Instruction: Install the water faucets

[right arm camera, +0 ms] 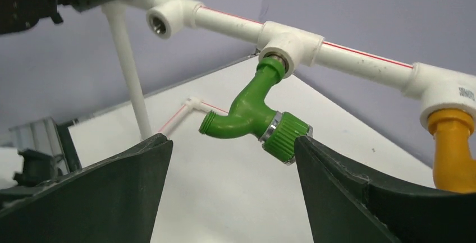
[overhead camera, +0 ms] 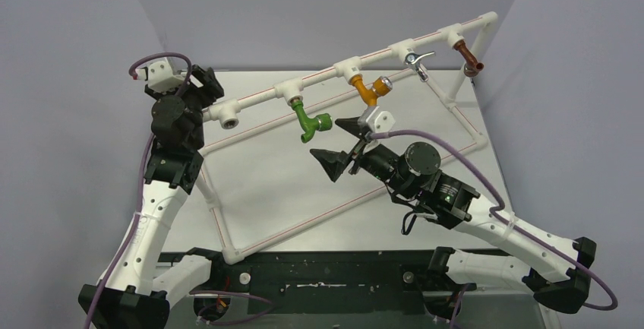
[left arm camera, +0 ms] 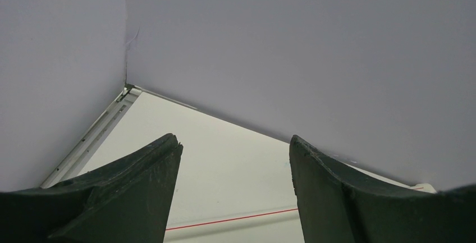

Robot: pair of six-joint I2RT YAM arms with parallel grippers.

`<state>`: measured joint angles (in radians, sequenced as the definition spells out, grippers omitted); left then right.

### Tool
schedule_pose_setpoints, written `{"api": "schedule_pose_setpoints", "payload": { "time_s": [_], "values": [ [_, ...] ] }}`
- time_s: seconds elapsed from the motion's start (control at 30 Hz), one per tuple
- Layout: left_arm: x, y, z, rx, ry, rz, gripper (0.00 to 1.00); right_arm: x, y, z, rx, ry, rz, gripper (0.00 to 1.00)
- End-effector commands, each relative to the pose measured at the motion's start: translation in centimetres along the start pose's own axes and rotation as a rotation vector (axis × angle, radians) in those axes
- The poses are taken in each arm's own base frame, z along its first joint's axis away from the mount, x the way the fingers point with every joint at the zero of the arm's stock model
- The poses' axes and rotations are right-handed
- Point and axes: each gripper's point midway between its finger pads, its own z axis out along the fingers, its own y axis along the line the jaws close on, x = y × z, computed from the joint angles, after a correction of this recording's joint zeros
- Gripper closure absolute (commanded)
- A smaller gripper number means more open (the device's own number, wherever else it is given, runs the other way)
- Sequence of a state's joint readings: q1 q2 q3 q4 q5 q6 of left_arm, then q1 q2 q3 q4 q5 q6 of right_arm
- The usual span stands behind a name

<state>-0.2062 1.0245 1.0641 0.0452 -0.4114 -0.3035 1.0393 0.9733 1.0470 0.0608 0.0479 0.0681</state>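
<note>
The green faucet hangs from a white tee fitting on the white pipe frame. In the right wrist view the green faucet sits screwed into the tee, its ribbed knob close to my right finger. My right gripper is open and empty just below the faucet; in its own view the right gripper has jaws wide apart. My left gripper is open at the frame's left end, near an empty tee socket. The left gripper holds nothing in its own view.
Along the same pipe hang an orange tap, a chrome tap and a brown fitting. The orange tap shows at the right of the right wrist view. The pipe frame runs round the white table.
</note>
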Motion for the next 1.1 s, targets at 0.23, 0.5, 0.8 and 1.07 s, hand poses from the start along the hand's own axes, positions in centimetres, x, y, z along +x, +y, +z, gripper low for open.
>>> {"api": "schedule_pose_setpoints", "payload": {
  "time_s": [0.23,0.5,0.8,1.07],
  "values": [
    [11.2,3.2,-2.1,-0.038,0.387,0.205,0.32,0.4,2.2,-1.4,-0.201,-0.063,-0.84,0.16],
    [11.7,3.2,-2.0,-0.04,0.403,0.211,0.32,-0.4,0.7,-0.2,0.025,-0.113,-1.144,0.17],
    [12.0,3.2,-1.9,-0.039,0.412,0.213,0.32,-0.6,-0.7,1.9,0.192,-0.096,-1.253,0.24],
    [12.1,3.1,-2.0,-0.034,0.415,0.213,0.32,-0.3,-1.4,3.4,0.302,-0.087,-1.308,0.31]
  ]
}}
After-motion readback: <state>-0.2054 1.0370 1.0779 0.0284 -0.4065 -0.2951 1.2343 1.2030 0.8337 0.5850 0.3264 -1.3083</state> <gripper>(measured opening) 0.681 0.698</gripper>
